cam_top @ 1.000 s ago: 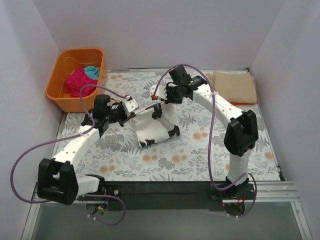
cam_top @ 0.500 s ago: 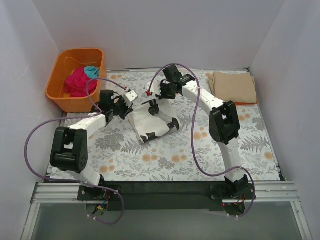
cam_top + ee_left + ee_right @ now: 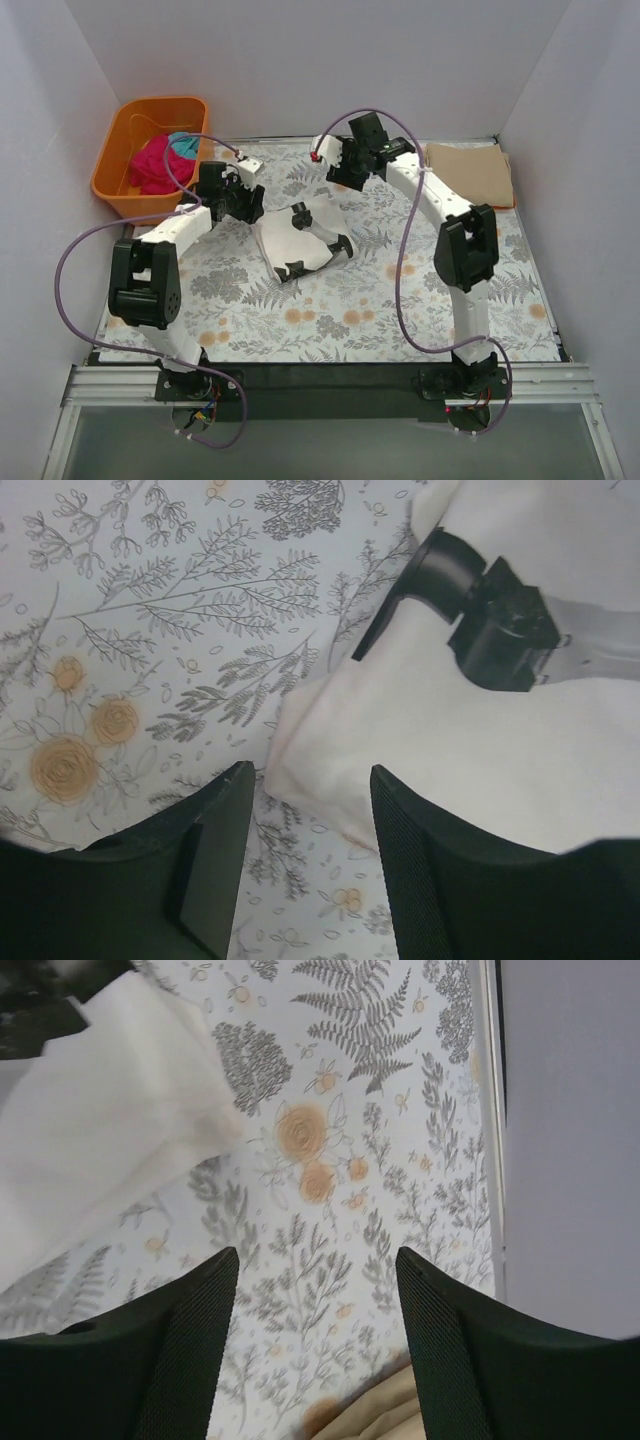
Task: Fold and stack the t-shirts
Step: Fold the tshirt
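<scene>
The left gripper [image 3: 312, 780] is released, its jaws spread with nothing between them. Just beyond the gap, nearer the left-hand jaw, lies a rounded corner of the white shirt [image 3: 470, 750]. It is soft, smooth cloth lying flat, with black blotches [image 3: 500, 635] printed farther out. To the left of the jaws there is only the flowered table covering [image 3: 150, 610], thin cloth with grey ferns and orange blooms. The fingers [image 3: 215, 865] are black, and the inner face of one shows a fine ribbed grain.

The right gripper [image 3: 315, 1260] is released too, its jaws wide apart over the flowered covering. An edge of the white shirt lies well off beyond its left jaw. A fold of the tan shirt [image 3: 375, 1415] shows close under the right jaw. A pale wall [image 3: 570, 1140] stands past that same jaw.

From above, the white shirt [image 3: 300, 240] is a flat, rough square. It lies between the left gripper [image 3: 248, 203] and the right gripper [image 3: 338, 172], closer to the left one. The tan shirt [image 3: 470, 172] lies folded square, well to the outer side of the right jaws. An orange tub [image 3: 112, 192] of smooth plastic sits beyond the left jaws. It holds a crumpled magenta shirt [image 3: 153, 166] and a teal shirt [image 3: 184, 145]. Purple cables [image 3: 75, 262] loop off both arms.
</scene>
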